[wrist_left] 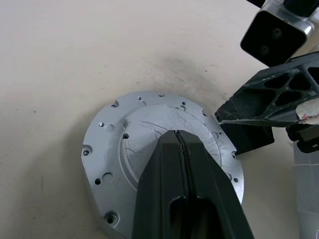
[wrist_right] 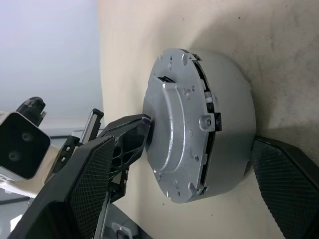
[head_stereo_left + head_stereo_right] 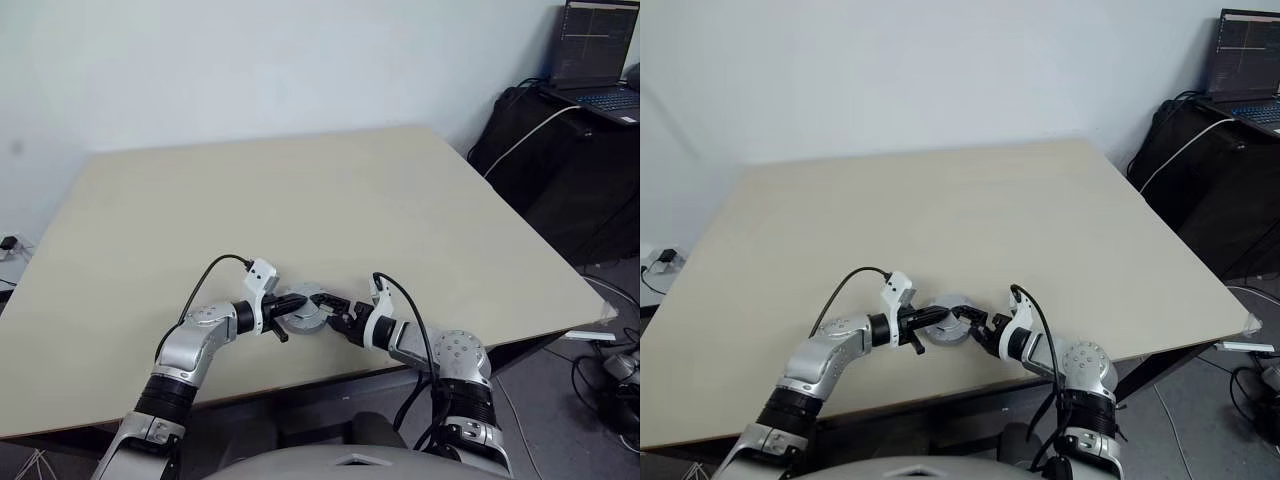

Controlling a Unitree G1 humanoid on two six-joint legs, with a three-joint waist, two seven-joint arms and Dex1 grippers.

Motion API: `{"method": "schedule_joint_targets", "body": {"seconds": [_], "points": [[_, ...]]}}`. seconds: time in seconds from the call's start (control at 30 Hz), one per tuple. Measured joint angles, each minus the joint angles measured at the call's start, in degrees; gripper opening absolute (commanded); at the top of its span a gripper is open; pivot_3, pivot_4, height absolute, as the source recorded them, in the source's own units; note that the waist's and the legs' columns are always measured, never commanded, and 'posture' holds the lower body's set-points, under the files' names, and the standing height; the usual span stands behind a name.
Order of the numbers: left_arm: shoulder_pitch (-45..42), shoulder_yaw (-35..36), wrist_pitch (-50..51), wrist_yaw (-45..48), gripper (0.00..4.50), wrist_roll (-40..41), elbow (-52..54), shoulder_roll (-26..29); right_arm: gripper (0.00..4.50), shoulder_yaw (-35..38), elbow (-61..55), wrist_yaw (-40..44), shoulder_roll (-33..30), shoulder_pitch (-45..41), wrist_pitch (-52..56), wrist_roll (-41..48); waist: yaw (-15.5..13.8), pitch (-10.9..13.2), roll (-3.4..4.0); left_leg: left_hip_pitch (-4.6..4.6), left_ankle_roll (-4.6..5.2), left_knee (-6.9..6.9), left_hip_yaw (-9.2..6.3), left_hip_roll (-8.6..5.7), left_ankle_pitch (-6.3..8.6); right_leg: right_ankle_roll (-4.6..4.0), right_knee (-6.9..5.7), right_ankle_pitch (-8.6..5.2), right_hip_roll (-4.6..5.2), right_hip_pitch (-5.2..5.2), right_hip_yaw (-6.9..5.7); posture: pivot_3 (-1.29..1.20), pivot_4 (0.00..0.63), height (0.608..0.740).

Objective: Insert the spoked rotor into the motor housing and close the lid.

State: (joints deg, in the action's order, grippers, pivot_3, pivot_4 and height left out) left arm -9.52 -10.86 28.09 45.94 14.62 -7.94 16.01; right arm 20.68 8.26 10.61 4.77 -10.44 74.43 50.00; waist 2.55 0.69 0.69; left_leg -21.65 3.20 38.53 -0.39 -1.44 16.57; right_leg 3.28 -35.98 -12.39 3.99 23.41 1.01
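On my beige desk (image 3: 300,190), the round grey metal motor housing (image 2: 227,124), capped by its flat grey drilled lid (image 1: 107,149), sits near the front edge between both grippers. My left gripper (image 1: 179,142), fingers pressed together, rests its tip on the lid. My right gripper (image 2: 199,174) spreads wide at the housing's right edge. I read no markings. The right wrist view reveals the seam.

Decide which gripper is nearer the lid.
Left. The shut left gripper presses on top of the lid; the open right gripper is at the motor housing's right edge.
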Motion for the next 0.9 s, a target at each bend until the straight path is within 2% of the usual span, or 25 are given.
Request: {"method": "schedule_joint_targets", "body": {"seconds": [0.33,0.7,0.8,0.9], "points": [[0.2,0.29,0.03,-0.46,0.0,0.04,0.75,0.09,4.48,-0.13,0.03,0.21,0.01,-0.02,3.09,2.7,-0.22,0.01,0.0,-0.01,-0.05,-0.24,0.01,-0.04,-0.03,0.03,0.05,0.03,0.05,0.09,0.06,0.0,0.0,0.74],[0.29,0.11,0.03,-0.63,0.0,0.08,0.89,-0.05,4.48,-1.22,0.08,-1.87,0.01,-0.28,-0.74,2.59,-0.31,0.01,0.0,-0.01,-0.1,-0.38,0.01,-0.04,-0.06,0.06,0.06,0.04,0.04,0.11,0.06,0.0,0.0,0.74],[0.41,0.16,0.03,-0.82,0.0,0.08,1.09,-0.03,3.9,-1.31,0.08,-2.18,0.01,-0.28,-0.65,2.61,-0.32,0.01,0.0,-0.01,-0.1,-0.4,0.01,-0.04,-0.06,0.05,0.06,0.04,0.04,0.11,0.07,0.0,0.0,0.74],[0.39,0.6,0.03,-1.0,0.0,0.08,1.2,0.11,2.95,-1.31,0.08,-2.46,0.0,-0.26,0.14,2.6,-0.24,0.01,0.0,-0.01,-0.11,-0.43,0.02,-0.03,-0.07,0.04,0.05,0.03,0.03,0.11,0.07,0.0,0.0,0.74]]}}
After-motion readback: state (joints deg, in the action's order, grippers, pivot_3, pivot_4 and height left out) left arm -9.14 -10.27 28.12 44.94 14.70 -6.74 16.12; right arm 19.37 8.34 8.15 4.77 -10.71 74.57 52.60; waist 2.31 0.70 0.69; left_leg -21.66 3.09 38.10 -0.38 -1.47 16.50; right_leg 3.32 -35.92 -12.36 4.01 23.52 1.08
